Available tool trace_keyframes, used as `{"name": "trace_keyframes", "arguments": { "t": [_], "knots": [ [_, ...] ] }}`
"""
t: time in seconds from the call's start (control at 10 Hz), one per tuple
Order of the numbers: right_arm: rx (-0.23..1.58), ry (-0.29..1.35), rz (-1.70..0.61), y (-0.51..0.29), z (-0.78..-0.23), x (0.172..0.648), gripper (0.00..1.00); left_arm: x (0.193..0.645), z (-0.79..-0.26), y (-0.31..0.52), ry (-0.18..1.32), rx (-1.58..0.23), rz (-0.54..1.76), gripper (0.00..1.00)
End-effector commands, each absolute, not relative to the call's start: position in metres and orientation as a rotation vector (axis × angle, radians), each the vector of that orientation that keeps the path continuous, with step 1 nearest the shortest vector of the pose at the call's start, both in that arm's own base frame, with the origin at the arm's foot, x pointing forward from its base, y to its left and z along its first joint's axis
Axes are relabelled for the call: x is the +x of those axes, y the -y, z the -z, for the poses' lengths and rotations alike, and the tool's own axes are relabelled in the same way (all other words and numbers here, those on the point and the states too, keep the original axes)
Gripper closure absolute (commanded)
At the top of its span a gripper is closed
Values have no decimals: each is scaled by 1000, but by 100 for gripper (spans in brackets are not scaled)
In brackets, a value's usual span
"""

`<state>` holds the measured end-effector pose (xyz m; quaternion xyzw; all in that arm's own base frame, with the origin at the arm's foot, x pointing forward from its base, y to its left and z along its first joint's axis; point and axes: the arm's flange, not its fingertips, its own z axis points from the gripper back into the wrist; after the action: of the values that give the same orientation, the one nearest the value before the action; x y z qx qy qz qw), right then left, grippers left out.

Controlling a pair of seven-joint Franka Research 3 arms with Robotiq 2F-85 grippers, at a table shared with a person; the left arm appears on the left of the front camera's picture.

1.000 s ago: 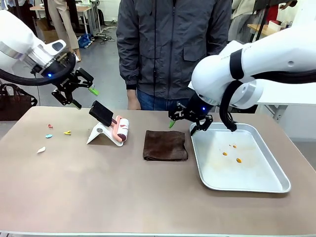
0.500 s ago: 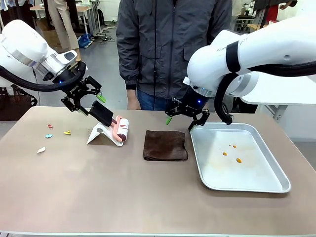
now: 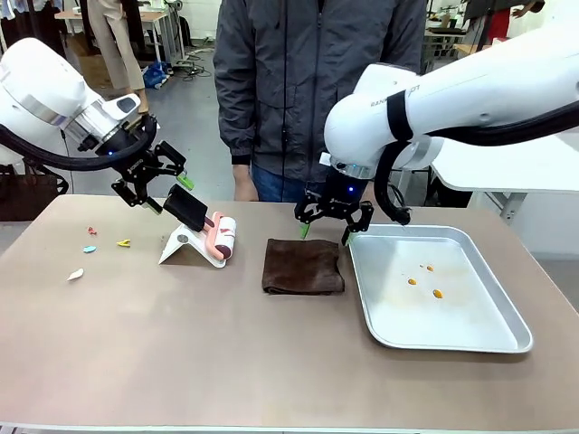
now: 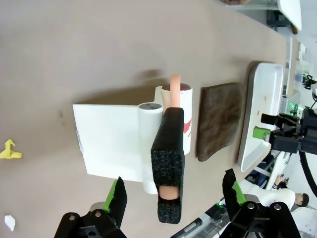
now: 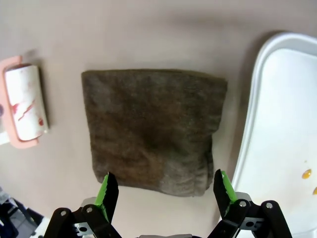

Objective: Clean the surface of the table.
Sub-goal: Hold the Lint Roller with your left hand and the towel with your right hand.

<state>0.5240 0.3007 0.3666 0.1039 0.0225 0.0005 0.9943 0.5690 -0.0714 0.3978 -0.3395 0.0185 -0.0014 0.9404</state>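
The desk (image 3: 199, 353) lies under both arms, and a few small coloured scraps (image 3: 90, 249) sit on its left part. The left gripper (image 3: 156, 183) is released, with jaws wide and nothing in them. It hangs just above the upper end of the lint roller (image 3: 223, 237), which leans on a white stand (image 3: 179, 246).

In the left wrist view the roller's black foam handle (image 4: 168, 153) lies between the two fingers. Its long axis points toward the gripper, so I judge that a short advance would bring the handle into reach.

The right gripper (image 3: 324, 232) is also released and empty. It hovers over the far edge of the brown cloth (image 3: 303, 266), which lies flat just beside the metal tray (image 3: 452, 347). The left arm is nearer to the roller and to the scraps, and the right arm is nearer to the cloth.
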Motion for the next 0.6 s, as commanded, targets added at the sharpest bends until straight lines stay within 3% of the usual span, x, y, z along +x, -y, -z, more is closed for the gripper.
{"name": "trace_keyframes", "arguments": {
  "t": [0.0, 0.5],
  "knots": [
    [130, -60, -26, -324, -361, 536, 0, 557, -389, 69, -11, -711, 3, 0],
    [-39, -25, 110, -344, -337, 519, 0, 550, -384, 62, 39, -751, 28, 0]
  ]
}}
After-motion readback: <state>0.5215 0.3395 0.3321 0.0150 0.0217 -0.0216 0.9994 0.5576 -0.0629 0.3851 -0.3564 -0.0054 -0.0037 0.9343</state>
